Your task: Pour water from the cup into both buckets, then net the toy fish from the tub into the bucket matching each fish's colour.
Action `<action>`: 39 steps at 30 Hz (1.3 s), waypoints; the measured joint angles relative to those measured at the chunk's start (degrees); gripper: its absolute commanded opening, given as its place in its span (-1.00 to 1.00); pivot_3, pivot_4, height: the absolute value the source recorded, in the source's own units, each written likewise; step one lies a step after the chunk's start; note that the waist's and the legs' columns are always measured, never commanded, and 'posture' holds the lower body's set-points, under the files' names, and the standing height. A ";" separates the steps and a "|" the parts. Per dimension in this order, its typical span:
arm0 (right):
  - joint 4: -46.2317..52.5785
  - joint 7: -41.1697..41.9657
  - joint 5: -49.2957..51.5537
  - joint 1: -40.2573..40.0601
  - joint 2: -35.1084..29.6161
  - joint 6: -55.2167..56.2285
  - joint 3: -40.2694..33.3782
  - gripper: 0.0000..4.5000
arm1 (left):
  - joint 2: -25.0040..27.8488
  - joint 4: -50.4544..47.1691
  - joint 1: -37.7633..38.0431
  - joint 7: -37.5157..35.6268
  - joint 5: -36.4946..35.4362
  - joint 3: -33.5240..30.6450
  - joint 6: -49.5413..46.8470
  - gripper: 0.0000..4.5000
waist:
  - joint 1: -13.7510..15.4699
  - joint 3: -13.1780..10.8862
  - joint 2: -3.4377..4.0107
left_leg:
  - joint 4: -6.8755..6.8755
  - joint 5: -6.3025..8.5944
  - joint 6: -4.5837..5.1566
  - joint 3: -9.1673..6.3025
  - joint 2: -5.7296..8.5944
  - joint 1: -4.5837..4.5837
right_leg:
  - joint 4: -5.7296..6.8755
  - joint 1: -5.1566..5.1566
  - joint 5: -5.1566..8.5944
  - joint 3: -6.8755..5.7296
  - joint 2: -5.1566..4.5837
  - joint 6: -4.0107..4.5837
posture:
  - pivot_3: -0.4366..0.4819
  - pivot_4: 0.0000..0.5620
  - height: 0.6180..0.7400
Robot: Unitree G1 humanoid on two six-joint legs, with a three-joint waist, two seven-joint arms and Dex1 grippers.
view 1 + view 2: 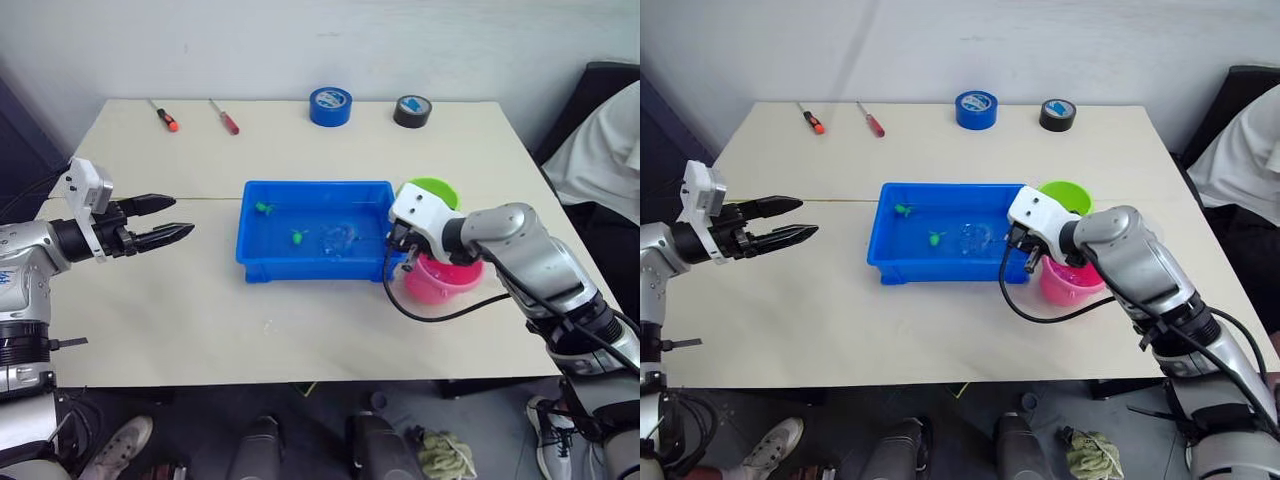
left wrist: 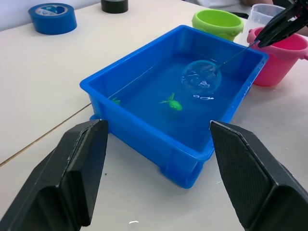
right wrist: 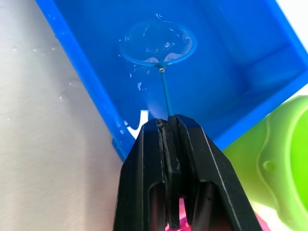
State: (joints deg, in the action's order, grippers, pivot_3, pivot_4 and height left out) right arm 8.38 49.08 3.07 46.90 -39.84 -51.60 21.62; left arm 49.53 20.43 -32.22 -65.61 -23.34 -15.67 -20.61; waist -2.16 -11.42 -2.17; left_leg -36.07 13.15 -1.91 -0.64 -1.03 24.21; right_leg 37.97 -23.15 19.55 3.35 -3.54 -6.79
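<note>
Green plastic toy fish (image 2: 172,102) remain in our bright blue rectangular tub (image 1: 315,262); our right gripper (image 3: 169,126) clamps the blue-hooped net (image 3: 158,44), left gripper (image 1: 175,220) spread, empty.

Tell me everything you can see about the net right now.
The net has a light blue round hoop with clear, wet-looking mesh and a thin straight handle. It is held by the handle's end in the shut right gripper, slanting down so the hoop sits inside the tub, apart from the nearest green fish. No fish lies in it.
</note>
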 measured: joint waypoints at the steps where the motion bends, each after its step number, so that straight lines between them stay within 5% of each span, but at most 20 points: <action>1: -0.15 0.01 0.00 -0.02 0.63 0.02 0.64 -1.00 | -0.10 -0.11 0.23 0.07 -0.04 0.00 -0.11 0.64 | -0.07 0.00 0.00 | 0.00 0.00 0.00 0.00 0.01 0.00 | 0.03 -0.03 0.00 0.00 0.01 0.00 | -0.05 -0.47 0.89; 21: -7.41 -9.29 1.12 -0.96 18.96 -1.14 -2.58 -1.00 | -0.62 -4.25 2.12 1.14 -0.21 0.94 -1.76 0.64 | -0.37 0.03 -0.04 | 0.02 -0.01 -0.01 -0.01 -0.01 0.00 | 0.06 -0.04 0.00 0.00 -0.03 0.00 | -0.05 -0.47 0.89; 39: 3.04 -6.31 15.41 -3.37 14.52 -9.72 -15.42 -1.00 | -0.55 -4.70 -0.35 0.42 -1.36 1.24 -2.41 0.64 | -0.36 0.03 -0.05 | 0.06 0.00 -0.01 -0.02 -0.04 0.02 | 0.01 -0.05 0.00 0.00 -0.05 0.00 | -0.05 -0.47 0.89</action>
State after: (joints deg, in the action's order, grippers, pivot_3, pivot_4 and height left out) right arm 11.42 42.77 18.48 43.53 -25.32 -61.32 6.21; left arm 48.98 15.73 -32.58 -65.19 -24.70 -14.43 -23.02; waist -2.52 -11.39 -2.22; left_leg -36.01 13.15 -1.92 -0.66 -1.07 24.23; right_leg 37.98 -23.19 19.55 3.35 -3.59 -6.79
